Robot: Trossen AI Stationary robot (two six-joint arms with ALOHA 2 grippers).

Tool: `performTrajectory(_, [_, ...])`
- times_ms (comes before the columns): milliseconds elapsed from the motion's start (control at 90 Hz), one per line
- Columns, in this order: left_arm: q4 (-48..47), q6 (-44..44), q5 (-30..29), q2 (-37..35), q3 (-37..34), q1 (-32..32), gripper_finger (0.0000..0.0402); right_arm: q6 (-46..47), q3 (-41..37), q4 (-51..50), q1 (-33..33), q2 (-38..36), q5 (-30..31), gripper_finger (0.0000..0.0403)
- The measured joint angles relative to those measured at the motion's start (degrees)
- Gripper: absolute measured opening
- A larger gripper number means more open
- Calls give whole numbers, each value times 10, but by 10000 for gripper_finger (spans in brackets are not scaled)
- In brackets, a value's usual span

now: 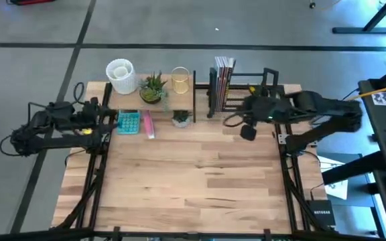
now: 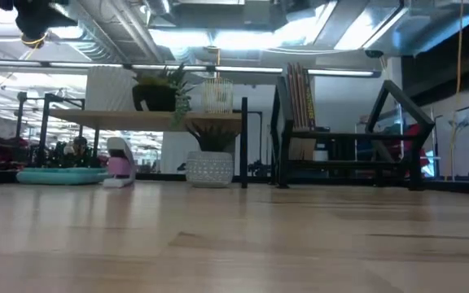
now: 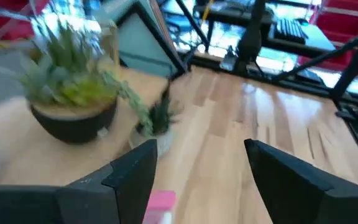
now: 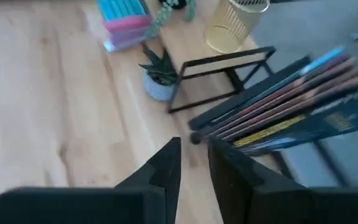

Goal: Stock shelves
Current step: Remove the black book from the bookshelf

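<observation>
Light wood forms the small shelf [image 1: 154,86] at the table's [image 1: 193,181] far edge, a board on thin black legs. On the board stand a white ribbed cup [image 1: 120,75], a plant in a dark bowl [image 1: 153,89] and a gold wire cup [image 1: 180,79]. Under and just in front of the board lie a teal calculator [image 1: 129,122] and a pink stapler [image 1: 149,124], side by side, with a small succulent in a white pot [image 1: 181,118] near the shelf's right legs.

Just right of the shelf stands the black rack [image 1: 246,90], an open frame of metal bars. Several books [image 1: 224,79] stand upright at its left end, leaning slightly; the rest of the rack holds nothing that can be made out.

The left gripper [image 3: 197,177] hangs above the table's left edge, close to the calculator, its fingers spread wide with nothing between them. Its wrist view looks past them at the bowl plant and the succulent.

The right gripper [image 4: 194,165] hovers over the table just in front of the rack, near the books. Its fingers are almost together, only a narrow gap between them, and they hold nothing. From the low view, neither gripper touches the tabletop.
</observation>
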Motion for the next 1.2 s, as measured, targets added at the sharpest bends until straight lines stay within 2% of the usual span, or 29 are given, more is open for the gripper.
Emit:
performTrajectory(122, [16, 2, 6, 6, 1, 0, 236, 50, -168, 153, 0, -92, -29, 66])
performTrajectory(222, [14, 3, 6, 12, 1, 0, 236, 74, -290, 295, 0, -136, -59, 66])
performTrajectory(356, [14, 3, 6, 14, 0, 0, 236, 67, -415, 476, -1, -140, -89, 66])
performTrajectory(456, [13, 3, 5, 15, 0, 0, 236, 24, -470, 604, -1, -117, -64, 67])
performTrajectory(589, [13, 1, -6, 15, 0, 0, 236, -66, -480, 692, -1, -87, 49, 79])
performTrajectory(678, [14, 0, -23, 16, 0, 0, 236, -110, -465, 690, -1, -72, 159, 98])
performTrajectory(767, [20, -1, -48, 17, -2, 0, 236, -98, -451, 665, -11, -65, 256, 125])
performTrajectory(922, [54, 16, -98, 23, -18, 0, 236, -35, -444, 626, -64, -37, 254, 188])
performTrajectory(1033, [99, 46, -117, 28, -37, 0, 236, -35, -444, 630, -114, 6, 280, 233])
performTrajectory(1122, [125, 63, -125, 33, -56, 0, 236, -36, -444, 640, -155, 38, 286, 255])
performTrajectory(1200, [149, 65, -125, 35, -75, 0, 236, -35, -444, 659, -184, 55, 262, 264])
